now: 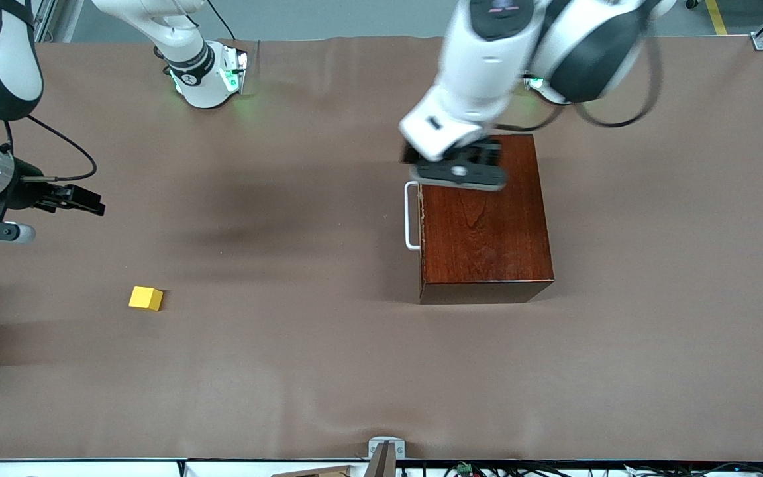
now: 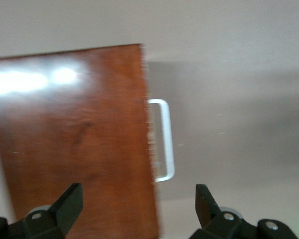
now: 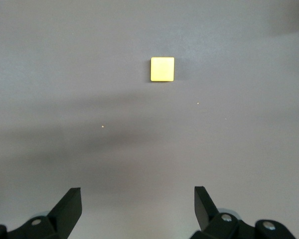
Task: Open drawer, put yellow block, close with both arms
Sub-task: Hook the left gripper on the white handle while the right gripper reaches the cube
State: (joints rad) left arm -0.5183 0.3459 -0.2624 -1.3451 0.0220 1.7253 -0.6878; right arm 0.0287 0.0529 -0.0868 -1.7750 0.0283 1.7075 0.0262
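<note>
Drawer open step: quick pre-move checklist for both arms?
1. Drawer shut, flush with the box: ok.
2. Handle unobstructed: ok.
3. Left claw open: ok.
4. Left claw on the handle: not ok, it is over the box top, handle between neither finger.
5. Yellow block free on the table, in the right wrist view: ok.
6. Right claw open, waiting above the table at the right arm's end: ok.
</note>
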